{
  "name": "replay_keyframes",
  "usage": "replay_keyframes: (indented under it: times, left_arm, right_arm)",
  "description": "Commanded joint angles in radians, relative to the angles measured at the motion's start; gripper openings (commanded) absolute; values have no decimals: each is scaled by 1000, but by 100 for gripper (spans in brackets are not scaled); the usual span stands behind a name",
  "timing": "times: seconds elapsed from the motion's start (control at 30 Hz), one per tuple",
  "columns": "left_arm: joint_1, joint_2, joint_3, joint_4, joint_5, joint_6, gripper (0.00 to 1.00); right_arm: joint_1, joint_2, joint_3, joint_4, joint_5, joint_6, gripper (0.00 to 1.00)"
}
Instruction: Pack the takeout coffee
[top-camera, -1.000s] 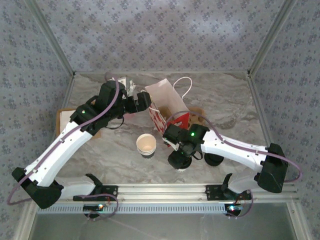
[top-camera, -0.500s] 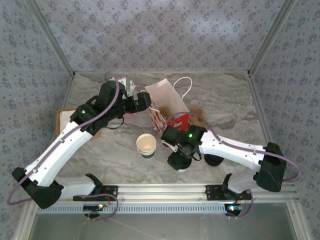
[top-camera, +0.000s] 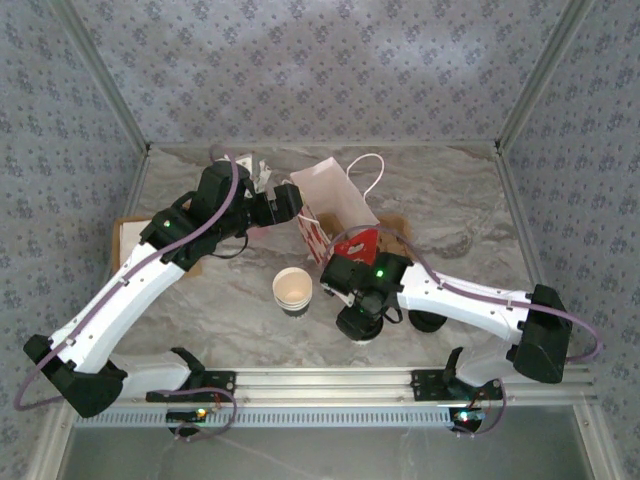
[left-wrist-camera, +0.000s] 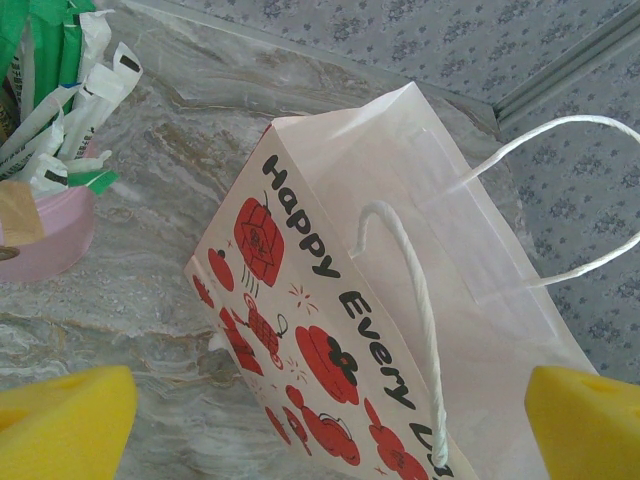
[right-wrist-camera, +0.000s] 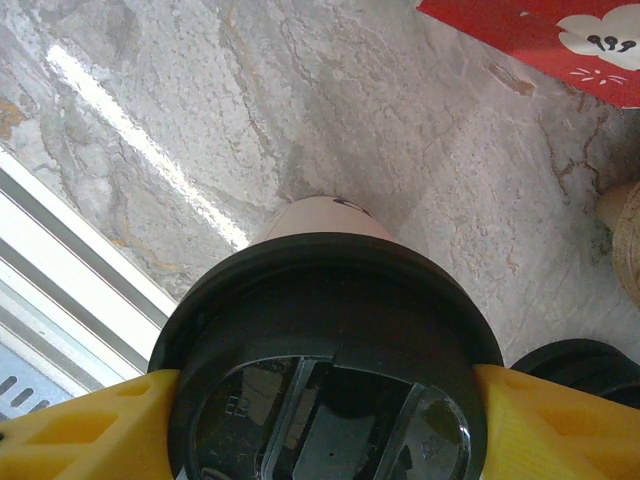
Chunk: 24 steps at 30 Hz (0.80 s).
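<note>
Marble tabletop (top-camera: 470, 200), patterned walls (top-camera: 320, 70); left hand (left-wrist-camera: 320, 425) wide open; right hand (right-wrist-camera: 325, 425) pinching takeout coffee (right-wrist-camera: 325, 300).

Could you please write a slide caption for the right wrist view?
Right gripper clasps the lidded coffee on the marble table, near the red bag corner.

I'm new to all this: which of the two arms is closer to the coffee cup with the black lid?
Right. The right gripper is at the coffee cup, a finger on either side of its lid. The left gripper is farther back, at the paper bag.
</note>
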Motion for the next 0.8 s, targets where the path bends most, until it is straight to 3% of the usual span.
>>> replay_keyframes:
  times: [0.0, 0.43, 0.77]
  left_arm:
    - [5, -2, 25, 1, 7, 13, 100]
    - [14, -22, 104, -72, -65, 64, 100]
    - [71, 144, 421, -180, -47, 202, 99]
  right_arm:
    - [10, -13, 21, -58, 4, 16, 66]
    - [13, -213, 123, -103, -44, 49, 63]
    - [5, -388, 276, -145, -93, 63, 63]
